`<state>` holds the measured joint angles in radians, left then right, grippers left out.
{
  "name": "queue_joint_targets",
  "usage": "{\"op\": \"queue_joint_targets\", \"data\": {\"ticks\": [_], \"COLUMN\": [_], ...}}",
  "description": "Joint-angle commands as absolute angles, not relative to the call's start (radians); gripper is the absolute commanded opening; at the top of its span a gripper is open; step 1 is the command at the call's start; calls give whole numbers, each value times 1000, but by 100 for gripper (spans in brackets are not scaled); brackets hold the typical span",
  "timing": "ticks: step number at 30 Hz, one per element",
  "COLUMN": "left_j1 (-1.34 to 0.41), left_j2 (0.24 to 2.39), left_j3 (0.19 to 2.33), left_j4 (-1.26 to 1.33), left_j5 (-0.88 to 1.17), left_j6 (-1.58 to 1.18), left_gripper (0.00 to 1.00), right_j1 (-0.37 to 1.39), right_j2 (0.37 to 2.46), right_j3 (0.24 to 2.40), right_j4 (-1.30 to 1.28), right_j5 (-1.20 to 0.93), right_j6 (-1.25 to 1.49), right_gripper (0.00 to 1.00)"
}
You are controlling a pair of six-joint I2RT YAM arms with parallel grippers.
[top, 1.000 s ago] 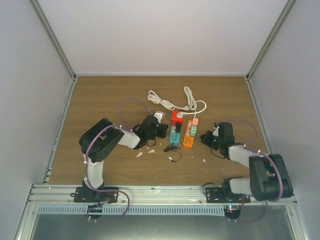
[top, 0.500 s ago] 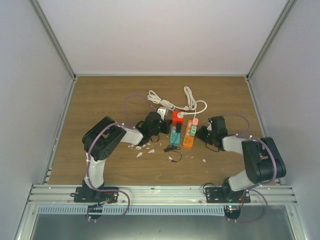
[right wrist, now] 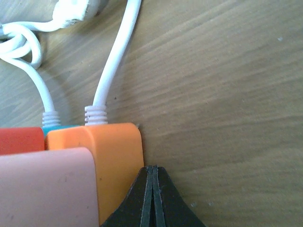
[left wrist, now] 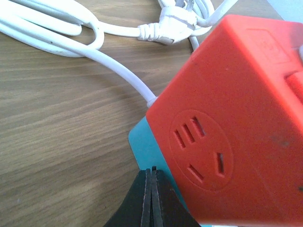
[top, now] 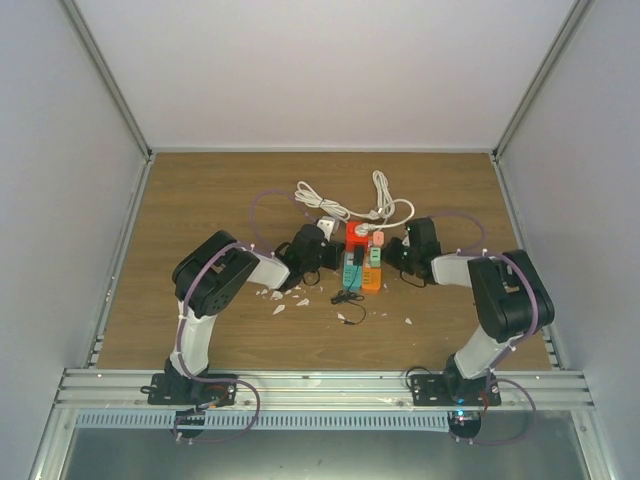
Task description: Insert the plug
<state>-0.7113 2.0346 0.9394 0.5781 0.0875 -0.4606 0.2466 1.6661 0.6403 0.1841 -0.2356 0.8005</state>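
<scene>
Plug (top: 357, 262), black, seemingly sits on the teal strip (left wrist: 142, 150); left hand (left wrist: 151, 198) and right hand (right wrist: 152, 198) pinched together.

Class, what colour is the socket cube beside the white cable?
Red-orange; the socket cube shows best in the left wrist view.

the left arm (top: 215, 280) and right arm (top: 505, 295) look alike: bulky black joint housings joined by white links, with a thin purple cable (top: 255, 205) looping along each. black base plates (top: 190, 388) are bolted to a silver rail (top: 320, 385) at the table's (top: 200, 200) near edge. the left gripper (left wrist: 151, 177) and right gripper (right wrist: 152, 175) have matte black fingers tapering to a point.
</scene>
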Motion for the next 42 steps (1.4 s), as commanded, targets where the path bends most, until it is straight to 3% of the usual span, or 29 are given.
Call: {"op": "queue_joint_targets", "data": {"ticks": [1, 12, 18, 25, 32, 38, 40, 42], "left_j1": [-723, -726, -718, -684, -652, -643, -639, -637], "left_j2": [2072, 2093, 2065, 2001, 1936, 1870, 1849, 1829], "left_j3": [989, 991, 960, 905, 854, 818, 810, 805], "left_j4": [630, 639, 648, 651, 644, 629, 626, 621], "left_j5": [128, 150, 132, 108, 86, 51, 48, 45], "left_j6": [-457, -465, -467, -469, -461, -450, -447, -445], "left_gripper": [0, 0, 0, 17, 23, 32, 33, 33], "right_j1": [271, 340, 340, 318, 284, 318, 367, 421], "right_j2": [1711, 1817, 1776, 1661, 1514, 1253, 1179, 1139], "right_j3": [683, 763, 746, 666, 595, 550, 567, 597], "right_j4": [159, 151, 137, 129, 88, 10, -36, -78], "right_j5": [-219, -262, -254, -245, -216, -110, -51, -8], "right_j6": [804, 797, 786, 787, 738, 718, 702, 687], "right_gripper": [1, 0, 0, 1, 23, 51, 51, 44]}}
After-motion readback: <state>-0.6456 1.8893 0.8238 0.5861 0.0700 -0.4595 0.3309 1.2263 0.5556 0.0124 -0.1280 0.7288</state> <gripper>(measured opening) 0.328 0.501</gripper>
